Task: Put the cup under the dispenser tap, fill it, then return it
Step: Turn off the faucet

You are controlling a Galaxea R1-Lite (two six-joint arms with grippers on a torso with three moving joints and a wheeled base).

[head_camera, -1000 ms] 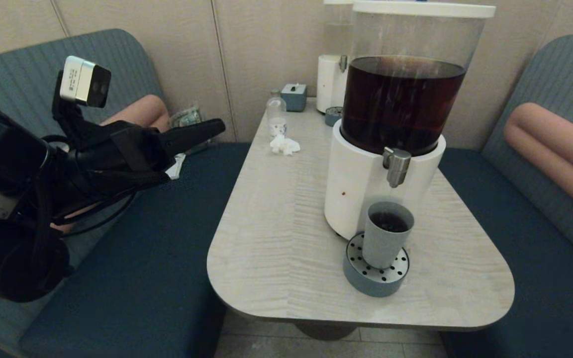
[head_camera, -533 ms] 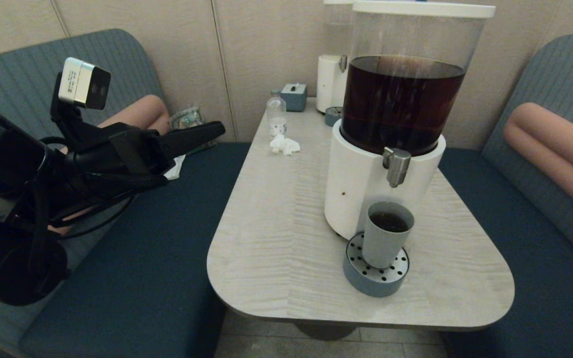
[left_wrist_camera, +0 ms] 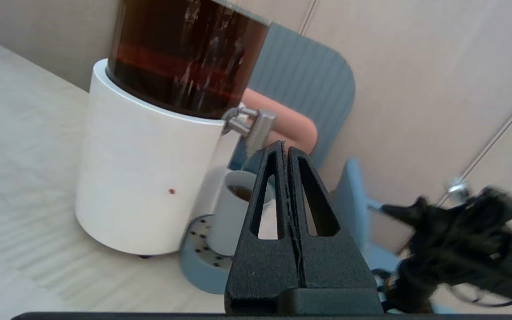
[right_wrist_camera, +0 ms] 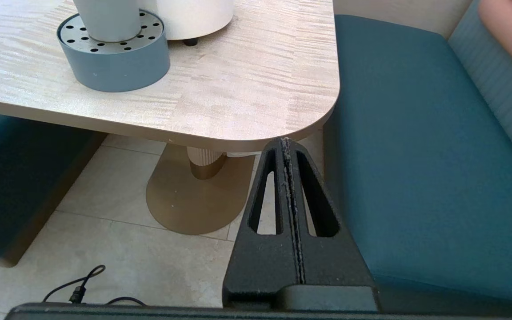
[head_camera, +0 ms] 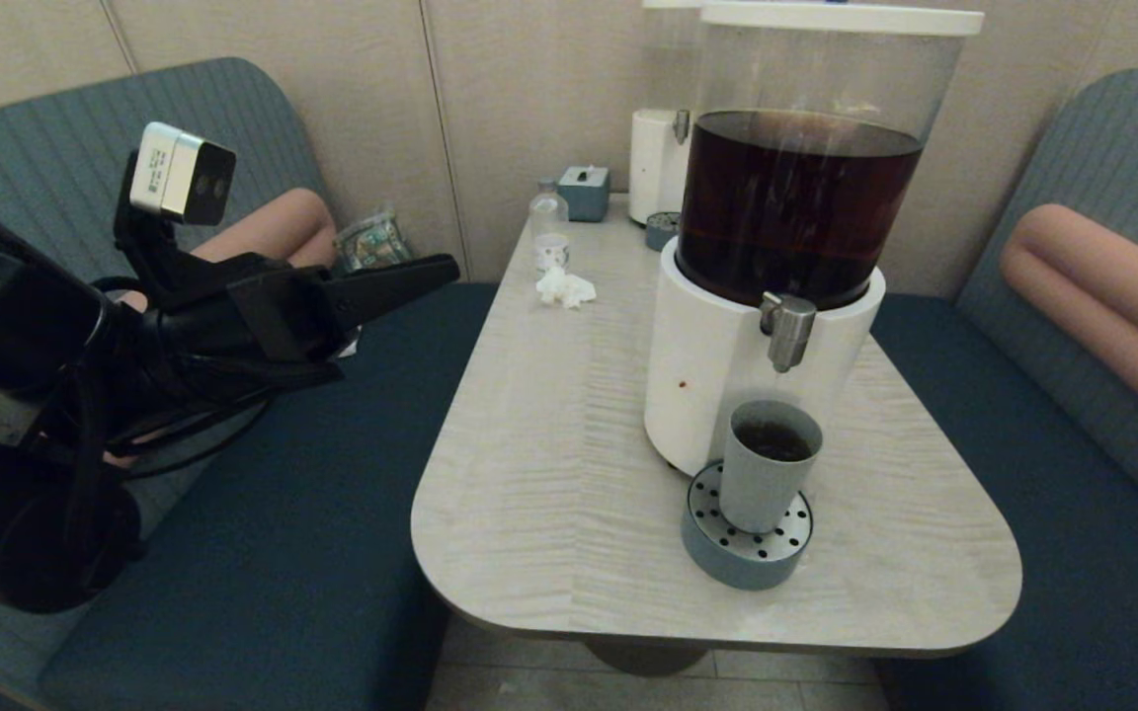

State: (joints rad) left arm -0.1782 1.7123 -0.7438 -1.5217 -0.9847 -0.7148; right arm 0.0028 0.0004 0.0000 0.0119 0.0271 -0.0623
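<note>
Over the last second our left gripper (head_camera: 436, 267) has edged down and toward the surface (head_camera: 549, 474), from where it hung over the bench seat (head_camera: 332, 494). Its fingers are pressed together with nothing between them, as the left wrist view shows plainly. It is still well apart from everything on the surface; nothing there has moved.

The cup (head_camera: 765, 464) stands ahead of this gripper and lower, upright on the perforated top of the round blue-grey tray (head_camera: 737, 563), directly below the dispenser tap (head_camera: 786, 331). Dark liquid shows inside the cup, and we see no stream falling from the tap. From the wrist, the tap (left_wrist_camera: 251, 126) sits just past the closed tips, with the cup (left_wrist_camera: 234, 209) beneath it and the dispenser's white base (left_wrist_camera: 140, 178) beside it.

We judge that filling is done, or near enough, and that the left arm is starting back in to fetch the cup. That calls for the fingers to spread before they reach the cup's wall, and for a level carry, since the cup holds liquid.

Our right gripper (right_wrist_camera: 287, 146) hangs low beside the surface's corner, above the floor, fingers closed and empty, the cup far off ahead of it.
</note>
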